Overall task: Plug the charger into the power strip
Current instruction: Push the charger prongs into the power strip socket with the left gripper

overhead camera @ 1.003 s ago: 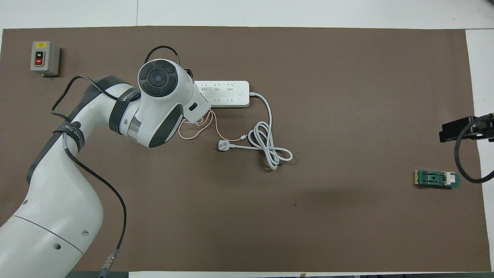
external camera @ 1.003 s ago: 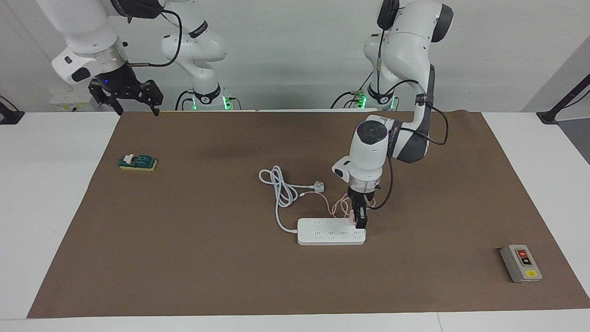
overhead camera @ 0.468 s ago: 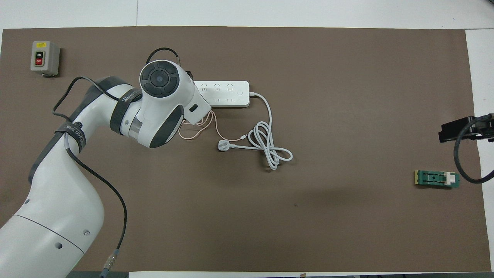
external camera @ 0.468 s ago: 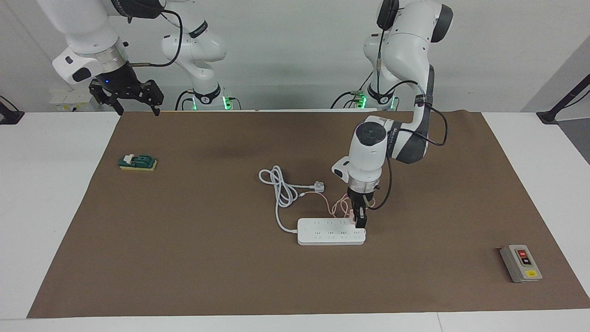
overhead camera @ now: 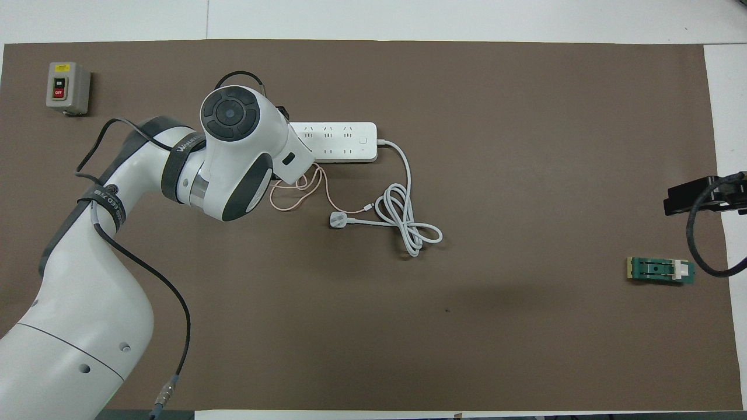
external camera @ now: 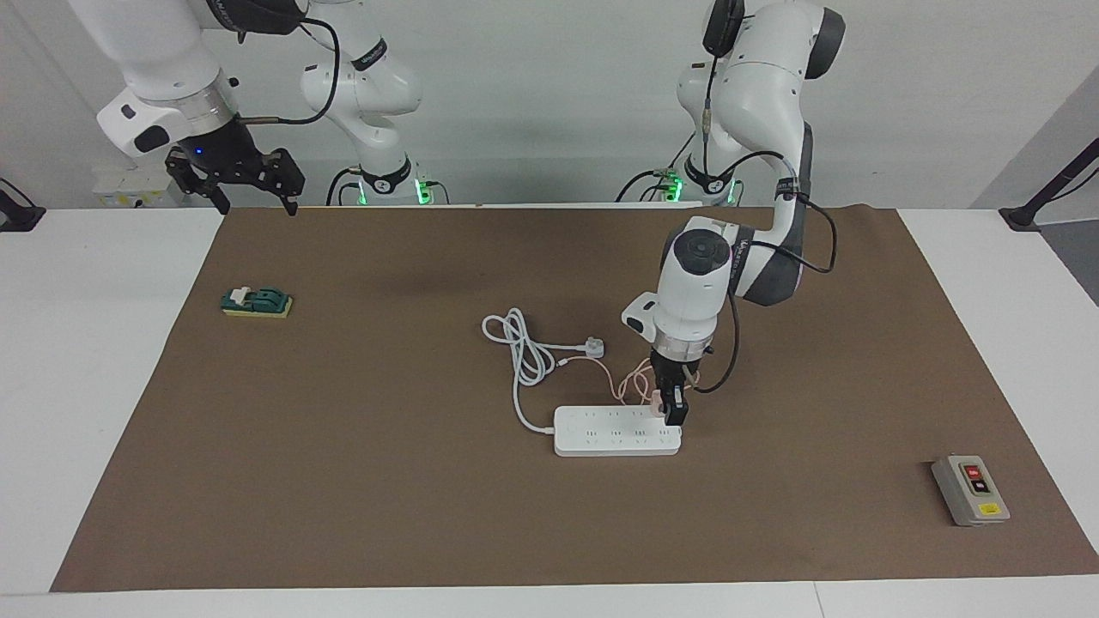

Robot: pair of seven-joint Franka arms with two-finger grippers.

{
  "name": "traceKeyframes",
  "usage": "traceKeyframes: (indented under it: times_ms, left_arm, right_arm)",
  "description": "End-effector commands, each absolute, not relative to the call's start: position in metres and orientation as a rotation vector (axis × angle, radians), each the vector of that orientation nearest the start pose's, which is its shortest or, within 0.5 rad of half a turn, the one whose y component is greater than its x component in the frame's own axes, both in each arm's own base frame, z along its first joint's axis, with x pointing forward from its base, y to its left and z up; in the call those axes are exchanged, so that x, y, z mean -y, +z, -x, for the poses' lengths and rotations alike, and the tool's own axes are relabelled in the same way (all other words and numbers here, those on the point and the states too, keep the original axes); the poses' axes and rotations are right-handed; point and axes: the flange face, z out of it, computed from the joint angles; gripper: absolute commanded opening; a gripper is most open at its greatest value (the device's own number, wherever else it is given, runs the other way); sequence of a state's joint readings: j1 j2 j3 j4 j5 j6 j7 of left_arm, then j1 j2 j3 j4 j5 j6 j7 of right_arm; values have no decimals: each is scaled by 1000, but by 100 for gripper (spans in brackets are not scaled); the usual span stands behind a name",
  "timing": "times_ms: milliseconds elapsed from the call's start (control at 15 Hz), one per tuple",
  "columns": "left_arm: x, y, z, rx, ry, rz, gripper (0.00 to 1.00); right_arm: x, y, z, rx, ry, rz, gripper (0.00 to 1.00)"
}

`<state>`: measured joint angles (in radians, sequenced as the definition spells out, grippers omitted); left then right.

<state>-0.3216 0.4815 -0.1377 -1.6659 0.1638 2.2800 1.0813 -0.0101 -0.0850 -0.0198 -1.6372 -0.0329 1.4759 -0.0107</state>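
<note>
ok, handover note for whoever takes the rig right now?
Left claw: shut on the charger, at the power strip end toward the left arm's side of the table.
Right claw: open, waiting raised over the mat's edge near its base.
Done: charger picked up, brought to the strip.
Left: whether it is seated cannot be told; confirm, press home, release, retract.

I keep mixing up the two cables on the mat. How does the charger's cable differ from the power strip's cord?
The charger's cable is thin and pink-orange; the power strip's cord is thick and white. The cable lies in loose loops beside the left gripper; the cord is bundled nearer the robots. Both rest on the mat.
</note>
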Motion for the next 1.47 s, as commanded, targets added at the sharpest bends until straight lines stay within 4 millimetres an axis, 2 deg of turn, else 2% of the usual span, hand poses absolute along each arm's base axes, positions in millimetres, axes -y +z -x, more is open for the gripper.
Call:
traceKeyframes:
  times_ms: [0,334,602,936,1404]
  left_arm:
    - [284,330,-623,-2226,-75,2179,0]
    - [286,317,-623,-2268,-12,2182,0]
    - [292,324,-633,-2282,11,2189,0]
    - [294,307,-639,-2320,91,2212,0]
    - [292,302,-637,-2346,-9,2182,0]
  right_arm:
    - [22,634,-510,-14,131,3151,100]
    - [22,634,-510,-14,131,3151,100]
    - [22,634,-510,-14,131,3151,100]
    - [21,634,-510,-11,131,3151,100]
    - [22,634,-510,-14,131,3151,100]
